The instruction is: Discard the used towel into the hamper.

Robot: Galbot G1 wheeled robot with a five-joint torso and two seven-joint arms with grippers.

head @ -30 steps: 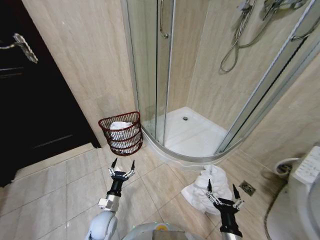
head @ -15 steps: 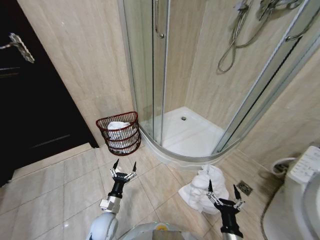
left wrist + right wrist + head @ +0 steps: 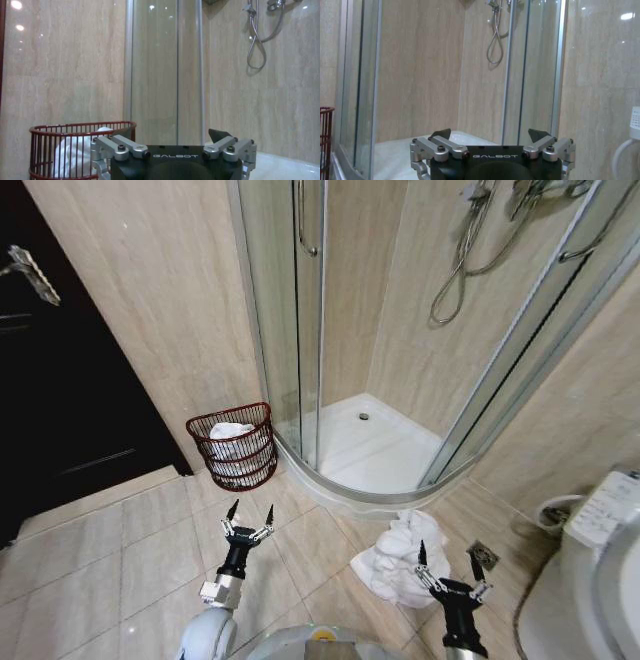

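The hamper [image 3: 232, 445], a dark red wire basket, stands on the floor against the wall beside the shower glass, with white cloth [image 3: 230, 432] inside it. A crumpled white towel [image 3: 398, 552] lies on the tiles in front of the shower base. My left gripper [image 3: 248, 515] hangs open over the floor, short of the hamper [image 3: 75, 150], which rises just beyond its fingers in the left wrist view. Just on the near side of the towel, my right gripper [image 3: 447, 558] is open with nothing between its fingers. The right wrist view catches the hamper's rim [image 3: 325, 142] at its edge.
A curved glass shower enclosure [image 3: 300, 330] with a raised white base [image 3: 370, 445] fills the middle. A dark door [image 3: 60, 380] is at the left and a toilet [image 3: 600, 560] at the right. A floor drain [image 3: 483, 553] sits beside the towel. Open tiles lie between the grippers and the hamper.
The whole head view has shifted slightly, so the camera has moved. Both grippers stay open in the same pose, and the towel and hamper lie as before.
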